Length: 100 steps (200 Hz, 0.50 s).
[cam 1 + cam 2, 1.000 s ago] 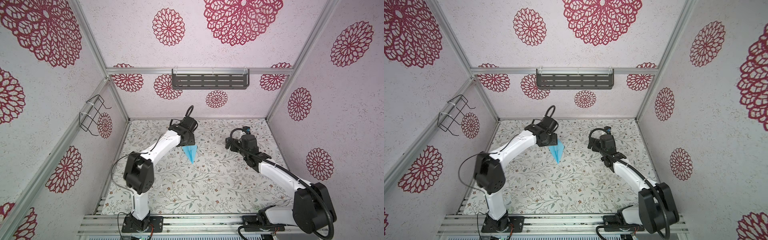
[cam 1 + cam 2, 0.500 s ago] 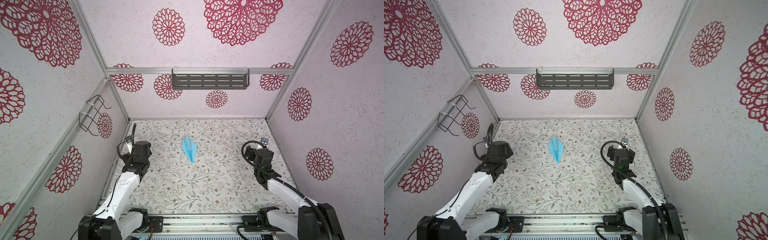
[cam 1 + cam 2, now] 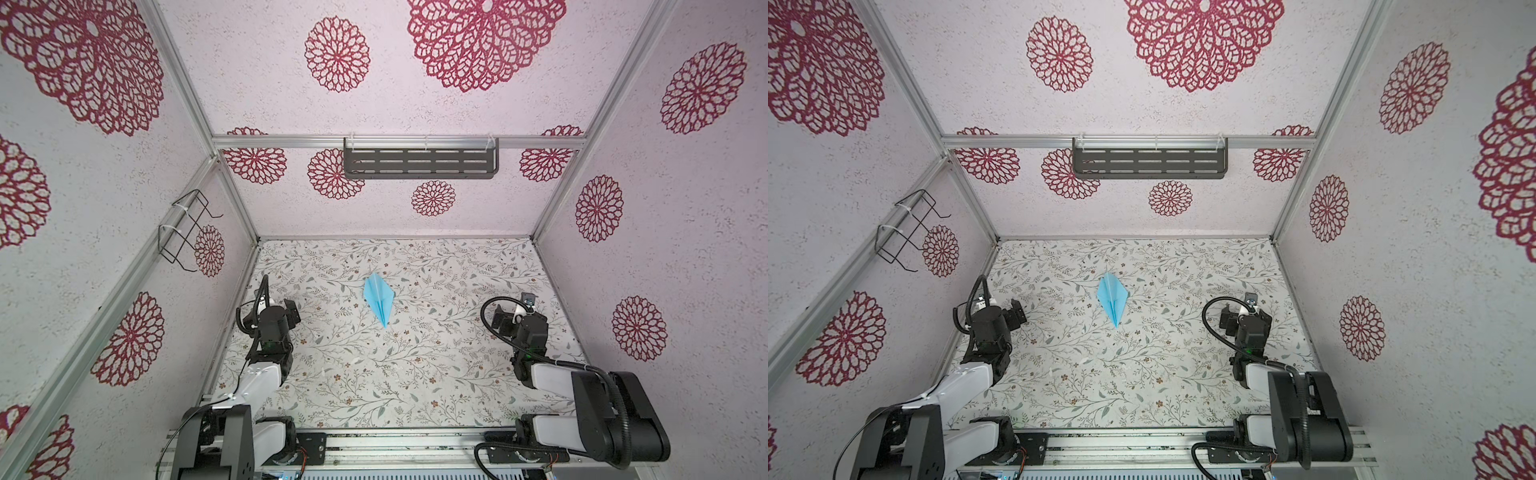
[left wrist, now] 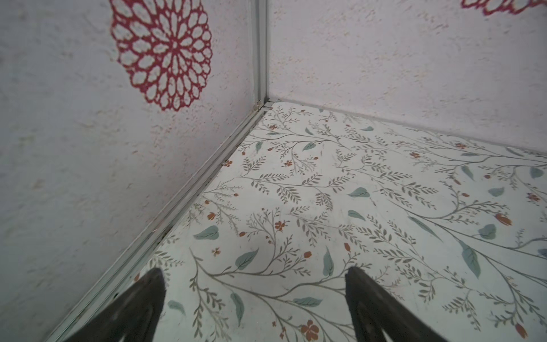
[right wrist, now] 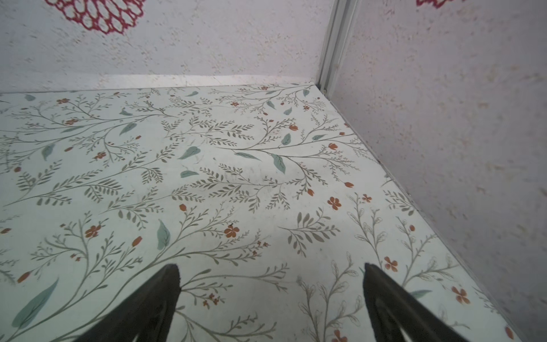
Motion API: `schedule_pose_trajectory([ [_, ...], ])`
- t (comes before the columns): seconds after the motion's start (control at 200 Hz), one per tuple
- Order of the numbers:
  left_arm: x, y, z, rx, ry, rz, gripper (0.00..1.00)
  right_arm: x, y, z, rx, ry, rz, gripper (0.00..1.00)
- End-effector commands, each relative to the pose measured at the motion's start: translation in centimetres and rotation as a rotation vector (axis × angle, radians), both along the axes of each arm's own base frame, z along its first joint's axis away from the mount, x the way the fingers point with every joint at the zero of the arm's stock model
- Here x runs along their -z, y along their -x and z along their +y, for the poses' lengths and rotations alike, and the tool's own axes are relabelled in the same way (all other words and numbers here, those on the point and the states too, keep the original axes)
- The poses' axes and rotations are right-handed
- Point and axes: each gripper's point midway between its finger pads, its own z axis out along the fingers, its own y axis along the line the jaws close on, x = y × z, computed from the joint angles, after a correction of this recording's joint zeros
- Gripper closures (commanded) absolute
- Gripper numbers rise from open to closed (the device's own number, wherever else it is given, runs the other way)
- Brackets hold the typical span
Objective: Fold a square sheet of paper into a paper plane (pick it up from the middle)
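The light-blue sheet lies folded as a paper plane (image 3: 379, 301) (image 3: 1113, 301) on the floral table, a narrow dart with its tip pointing at the near edge and its centre crease showing. Nothing touches it. My left gripper (image 3: 292, 311) (image 3: 1016, 312) sits by the left wall, well to the plane's left. My right gripper (image 3: 500, 319) (image 3: 1226, 320) sits by the right wall, well to its right. In the wrist views both the left gripper (image 4: 254, 271) and the right gripper (image 5: 271, 266) are open over bare table, and the plane is out of view there.
A dark slotted shelf (image 3: 419, 164) hangs on the back wall and a wire rack (image 3: 187, 228) on the left wall. Walls close in the floral table (image 3: 374, 386) on three sides. A few tiny white scraps (image 3: 356, 360) lie near the table's middle.
The left gripper has let go of the plane and pulled back to the left wall. The right arm has drawn back from the centre to the right side. The plane lies where it was left.
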Motion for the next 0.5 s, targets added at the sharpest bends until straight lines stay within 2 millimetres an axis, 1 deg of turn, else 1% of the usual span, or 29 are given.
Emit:
schedule_pose_trajectory([
  [0.0, -2.6, -1.9, -1.5, 0.162, -0.028, -0.16, 0.03, -3.3, -1.2, 1.1, -0.102, -0.024, -0.154, 0.01],
  [0.09, -2.0, -2.5, -1.8, 0.21, -0.014, -0.179, 0.03, -3.0, -1.2, 1.5, -0.146, -0.048, -0.186, 0.01],
  [0.195, -1.3, -3.4, -1.8, 0.23, 0.005, -0.196, 0.03, -2.3, -1.6, 1.8, -0.168, -0.052, -0.177, 0.01],
  [0.37, 0.8, -5.0, -1.9, 0.243, 0.02, -0.147, 0.03, -1.4, -2.0, 1.9, -0.183, -0.054, -0.167, 0.01],
  [0.42, 1.2, -5.4, -1.8, 0.239, 0.02, -0.139, 0.03, -1.1, -2.0, 1.7, -0.167, -0.049, -0.149, 0.01],
  [0.47, 1.4, -5.5, -1.6, 0.23, 0.025, -0.119, 0.03, -1.3, -2.1, 1.4, -0.151, -0.058, -0.159, 0.01],
  [0.495, 1.5, -5.7, -1.5, 0.224, 0.026, -0.105, 0.03, -1.1, -2.3, 1.1, -0.13, -0.056, -0.142, 0.01],
])
